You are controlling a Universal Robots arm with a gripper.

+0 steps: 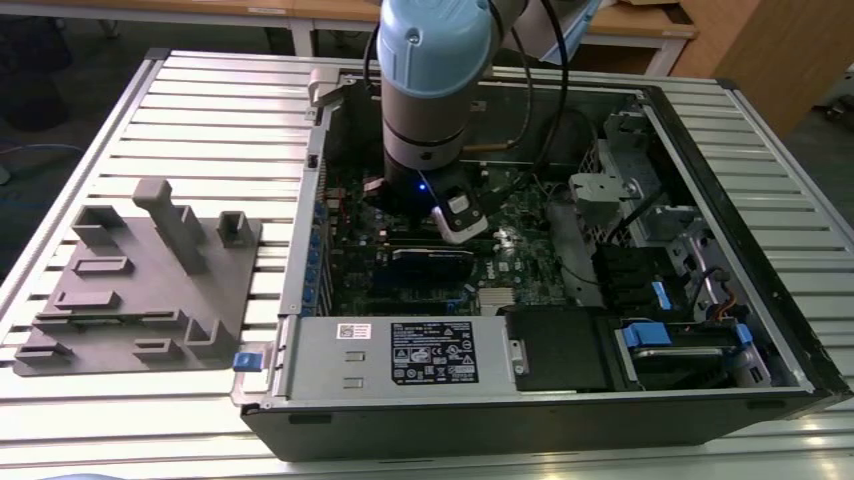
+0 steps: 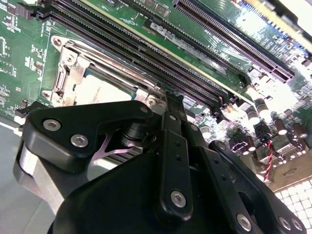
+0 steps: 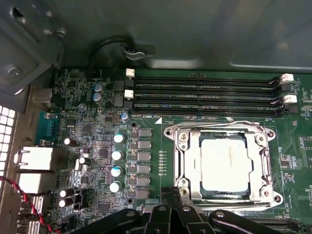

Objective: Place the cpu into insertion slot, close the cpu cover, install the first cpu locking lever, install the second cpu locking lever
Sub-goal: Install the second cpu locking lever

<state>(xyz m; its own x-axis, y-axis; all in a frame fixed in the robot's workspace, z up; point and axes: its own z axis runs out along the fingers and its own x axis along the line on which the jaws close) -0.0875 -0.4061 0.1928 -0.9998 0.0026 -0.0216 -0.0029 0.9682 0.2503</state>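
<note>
In the first wrist view the cpu point(image 3: 226, 163), a square chip with a dull silver face, lies flat in the insertion slot point(image 3: 224, 196) on the green board. The silvery cpu cover point(image 3: 192, 168) lies down around the chip, which shows through its cut-out. Thin metal lever rods run along the socket's sides; whether they are latched I cannot tell. My gripper point(image 3: 171, 192) hangs just beside the socket's edge, fingertips together and nothing between them. The second wrist view shows the gripper point(image 2: 173, 97) close to the cpu point(image 2: 105, 90) and cover point(image 2: 68, 78). In the exterior view the gripper point(image 1: 461, 225) is inside the open computer case.
Long black memory slots point(image 3: 204, 92) run beside the socket, and a column of capacitors point(image 3: 117, 156) stands on its other side. A red-black cable point(image 3: 29, 204) crosses near them. A grey box with a black label point(image 1: 400, 350) and the case walls point(image 1: 747, 230) hem in the arm. A grey fixture point(image 1: 134, 270) sits outside.
</note>
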